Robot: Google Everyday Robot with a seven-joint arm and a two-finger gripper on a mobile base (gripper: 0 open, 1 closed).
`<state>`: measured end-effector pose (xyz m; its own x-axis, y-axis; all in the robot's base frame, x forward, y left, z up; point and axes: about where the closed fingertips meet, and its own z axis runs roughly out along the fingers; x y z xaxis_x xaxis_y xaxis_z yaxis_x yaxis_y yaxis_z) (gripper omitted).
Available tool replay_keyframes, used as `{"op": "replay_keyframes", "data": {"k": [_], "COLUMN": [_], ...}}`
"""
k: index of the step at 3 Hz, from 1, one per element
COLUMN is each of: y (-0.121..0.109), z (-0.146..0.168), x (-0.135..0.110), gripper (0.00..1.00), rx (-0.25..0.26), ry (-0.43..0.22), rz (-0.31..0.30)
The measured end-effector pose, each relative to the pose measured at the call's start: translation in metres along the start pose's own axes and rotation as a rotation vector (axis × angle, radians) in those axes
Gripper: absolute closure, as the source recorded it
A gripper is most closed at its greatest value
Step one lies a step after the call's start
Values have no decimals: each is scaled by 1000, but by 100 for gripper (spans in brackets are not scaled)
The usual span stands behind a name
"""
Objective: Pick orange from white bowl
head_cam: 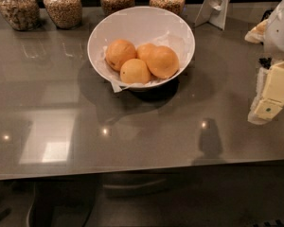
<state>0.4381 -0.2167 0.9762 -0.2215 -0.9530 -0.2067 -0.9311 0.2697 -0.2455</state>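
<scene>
We are looking down on a glossy grey-brown countertop (52,103) reflecting small lights, with round glass jars of grain (62,6) lining its far edge. The wide, glossy white bowl (132,25), lined with crumpled white paper, is sitting far of centre, holding the smooth, deep-coloured orange (163,61) on its right side beside three paler oranges (135,71). Our cream gripper (265,109) is hanging at the right edge, well apart; it is fully open
</scene>
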Motion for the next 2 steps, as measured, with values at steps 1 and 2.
{"op": "replay_keyframes", "data": {"k": [1,2], "y": [0,-6], "z": [0,-2], "x": [0,-13], "gripper": [0,0], "rx": [0,40], "ry": [0,-31], "rz": [0,-6]}}
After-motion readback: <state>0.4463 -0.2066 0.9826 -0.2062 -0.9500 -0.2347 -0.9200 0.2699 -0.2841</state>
